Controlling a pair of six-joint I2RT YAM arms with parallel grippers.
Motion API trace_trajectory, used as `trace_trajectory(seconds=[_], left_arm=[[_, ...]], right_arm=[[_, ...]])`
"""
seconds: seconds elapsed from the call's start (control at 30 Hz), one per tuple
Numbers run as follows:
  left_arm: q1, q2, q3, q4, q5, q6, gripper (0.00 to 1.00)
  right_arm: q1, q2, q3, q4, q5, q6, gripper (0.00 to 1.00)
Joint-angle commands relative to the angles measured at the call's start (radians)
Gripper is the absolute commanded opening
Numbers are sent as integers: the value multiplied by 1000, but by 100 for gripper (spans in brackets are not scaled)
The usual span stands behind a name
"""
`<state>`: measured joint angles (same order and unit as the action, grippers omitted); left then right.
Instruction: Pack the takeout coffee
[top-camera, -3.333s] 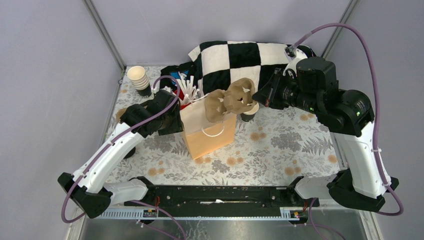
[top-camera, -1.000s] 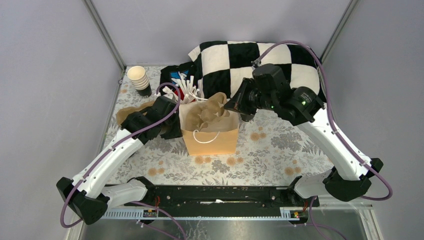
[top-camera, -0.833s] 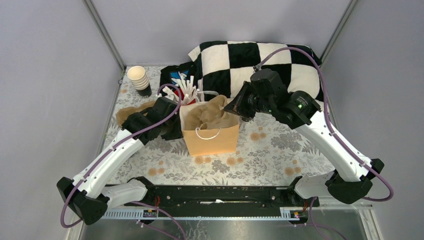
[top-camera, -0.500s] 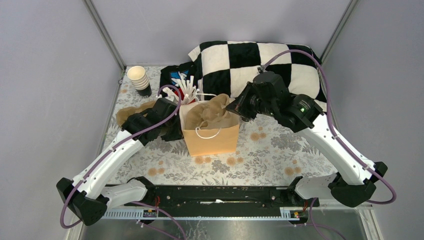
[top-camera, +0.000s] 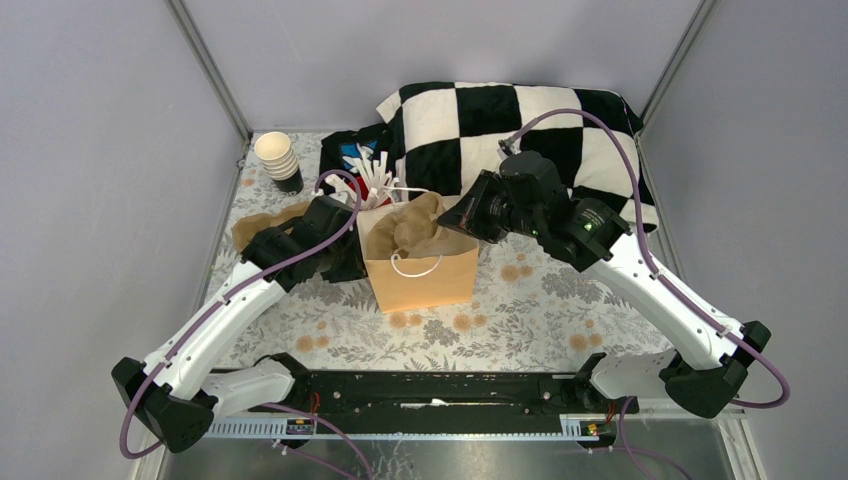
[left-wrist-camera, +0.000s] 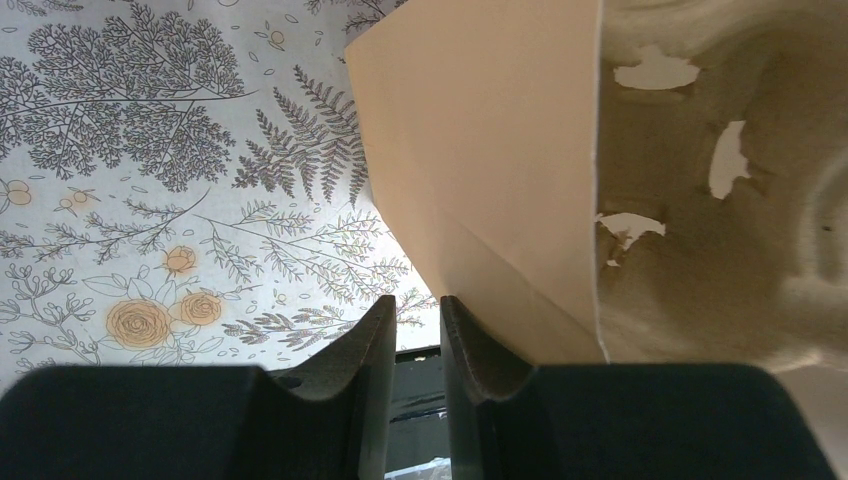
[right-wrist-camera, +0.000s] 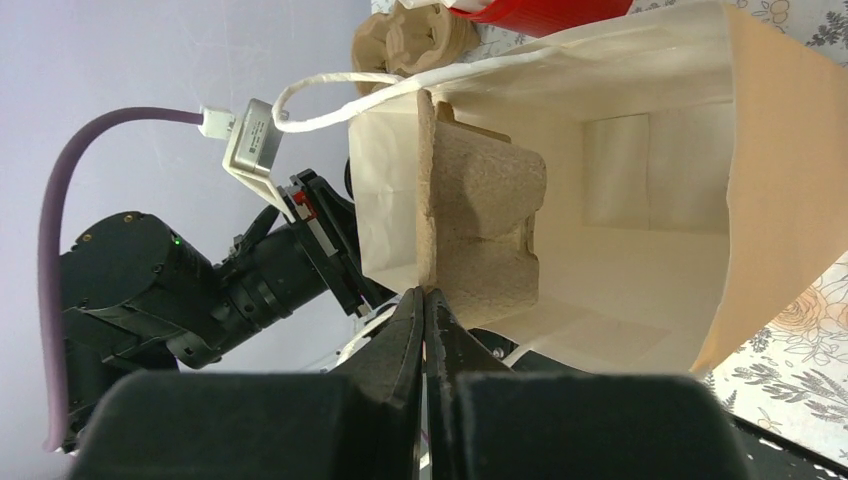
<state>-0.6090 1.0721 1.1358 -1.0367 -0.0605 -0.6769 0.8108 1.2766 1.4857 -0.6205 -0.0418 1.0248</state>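
Note:
The takeout coffee is hidden in all views. A tan paper bag (top-camera: 425, 282) stands open mid-table. My right gripper (top-camera: 458, 222) is at the bag's right rim, shut on the edge of a brown pulp cup carrier (top-camera: 413, 226) that sits tilted inside the bag. In the right wrist view the fingers (right-wrist-camera: 428, 292) pinch the carrier's (right-wrist-camera: 485, 215) thin edge inside the bag (right-wrist-camera: 650, 200). My left gripper (top-camera: 352, 264) sits by the bag's left wall. Its jaws (left-wrist-camera: 413, 305) stand a narrow gap apart with nothing between them, and the bag (left-wrist-camera: 490, 140) is just right of them.
A stack of pale beige cups (top-camera: 277, 155) stands at the back left. A red cup of white sticks (top-camera: 368, 186) is right behind the bag. A checkered pillow (top-camera: 500, 115) fills the back. More brown pulp carriers (top-camera: 262, 222) lie left of the left arm.
My right gripper has brought the pulp carrier down from above the bag into it, and over the last second pushed it a little deeper. The left arm has moved down slightly.

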Motion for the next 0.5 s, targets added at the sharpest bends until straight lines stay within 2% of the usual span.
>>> trace_trajectory(seconds=[0.0, 0.47], left_arm=[[2, -14, -9, 49, 9, 15, 26], [2, -20, -4, 46, 3, 22, 26]], right_arm=[[8, 3, 3, 52, -35, -62, 0], [10, 12, -5, 49, -33, -63, 0]])
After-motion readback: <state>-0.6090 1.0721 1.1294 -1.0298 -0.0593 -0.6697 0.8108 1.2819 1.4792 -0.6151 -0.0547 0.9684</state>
